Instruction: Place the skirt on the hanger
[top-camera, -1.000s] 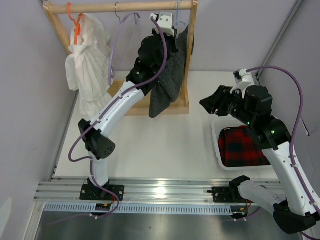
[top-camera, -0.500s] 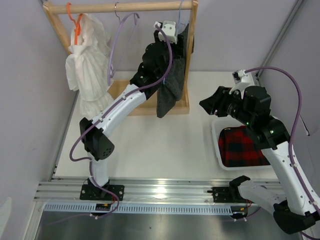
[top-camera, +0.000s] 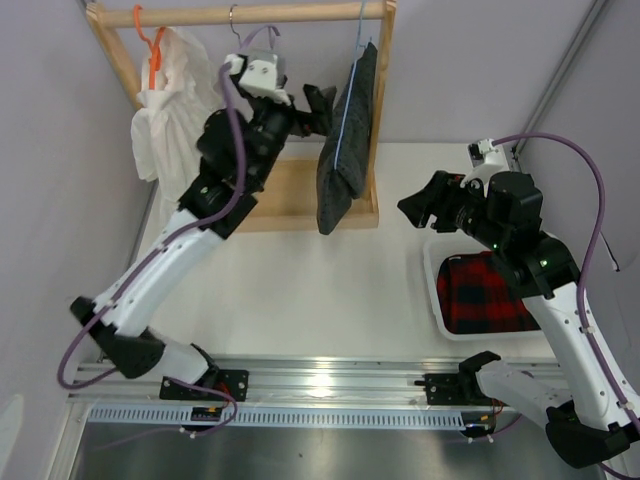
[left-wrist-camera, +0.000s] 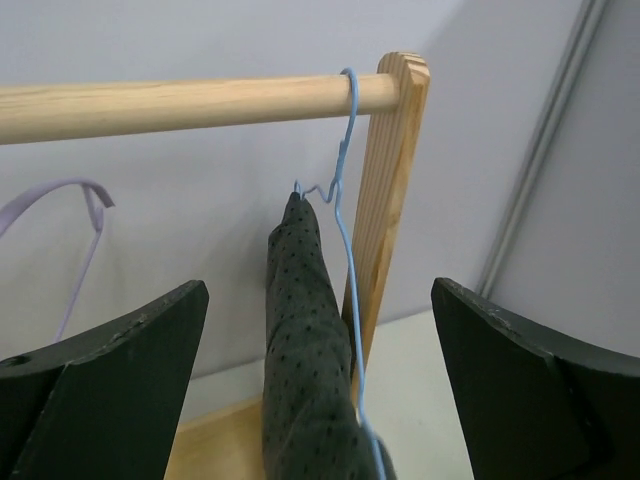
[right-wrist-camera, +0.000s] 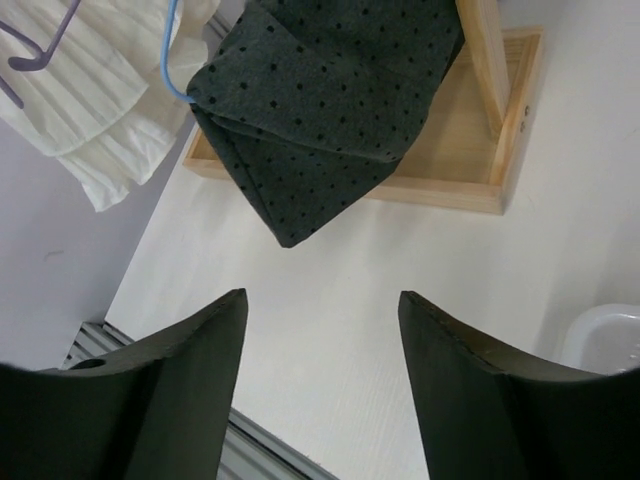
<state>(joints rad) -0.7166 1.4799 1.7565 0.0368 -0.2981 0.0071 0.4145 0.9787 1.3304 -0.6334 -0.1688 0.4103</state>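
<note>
Left hand (top-camera: 318, 103) wide open, empty, just left of dotted charcoal cloth skirt (top-camera: 345, 140) | skirt hangs lengthwise on thin light-blue wire hanger (left-wrist-camera: 351, 110), wooden rail's (top-camera: 250, 14) right end | right hand (top-camera: 415, 205) parted, empty, farther off

Skirt (left-wrist-camera: 305, 350) cut off at bottom edge; hanger (left-wrist-camera: 340, 170) base hidden in fold.

At twelve o'clock the dark charcoal-grey dotted skirt (top-camera: 345, 150) hangs draped over the thin light-blue wire hanger (top-camera: 347, 100), whose hook sits on the round wooden rail (top-camera: 300, 13). The left gripper (top-camera: 318, 108) stands just beside the skirt at its nine o'clock, apparently clear of the cloth. At ten o'clock hangs a white garment (top-camera: 175, 130). At four o'clock a red-and-black plaid garment (top-camera: 485, 290) lies in a white tray (top-camera: 432, 275). The right gripper (top-camera: 412, 205) hovers at three o'clock.
</note>
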